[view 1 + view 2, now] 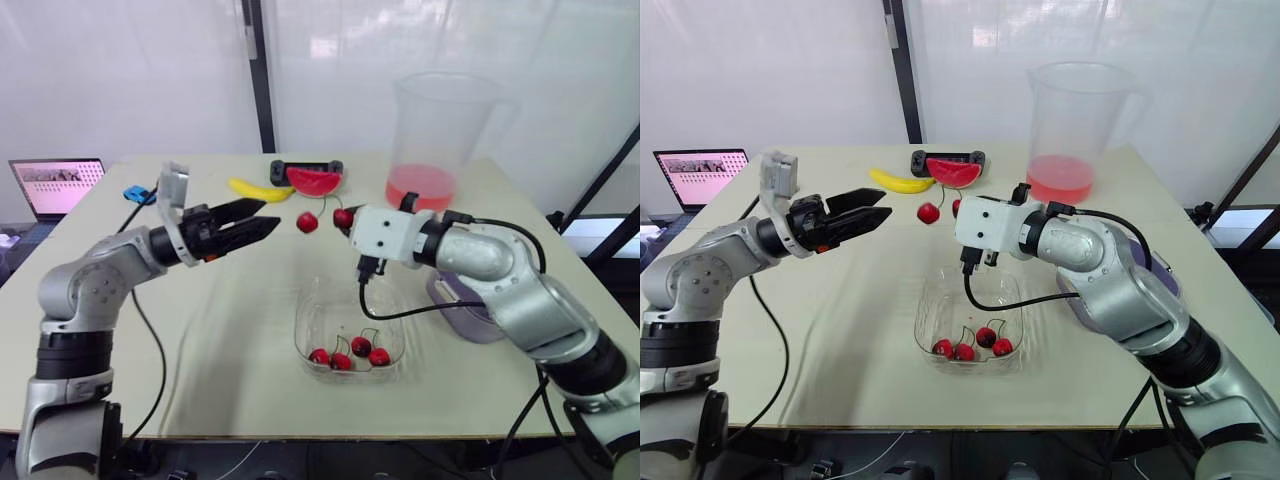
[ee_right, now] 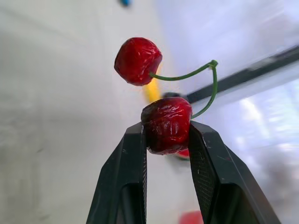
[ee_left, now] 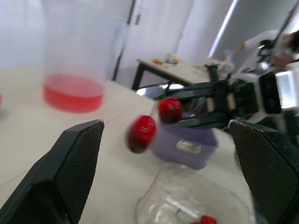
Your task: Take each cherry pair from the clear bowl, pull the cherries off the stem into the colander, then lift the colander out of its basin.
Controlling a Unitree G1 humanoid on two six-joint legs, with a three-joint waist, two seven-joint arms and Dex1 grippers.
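Note:
My right gripper (image 2: 167, 135) is shut on one cherry (image 2: 167, 125) of a cherry pair, held in the air above the clear bowl (image 1: 312, 318). A green stem joins it to the pair's other cherry (image 1: 307, 222), which hangs free toward my left gripper (image 1: 270, 215). That gripper is open, its fingertips just short of the free cherry and level with it. Several more cherries (image 1: 350, 352) lie in the bowl. The purple colander and basin (image 1: 462, 318) stand to the right of the bowl, largely hidden behind my right arm.
A big clear pitcher (image 1: 435, 130) holding red liquid stands at the back right. A banana (image 1: 255, 189), a watermelon slice (image 1: 313, 181) and a black device (image 1: 305, 167) lie at the back centre. A laptop (image 1: 55, 185) and a blue object (image 1: 135, 193) are at the far left.

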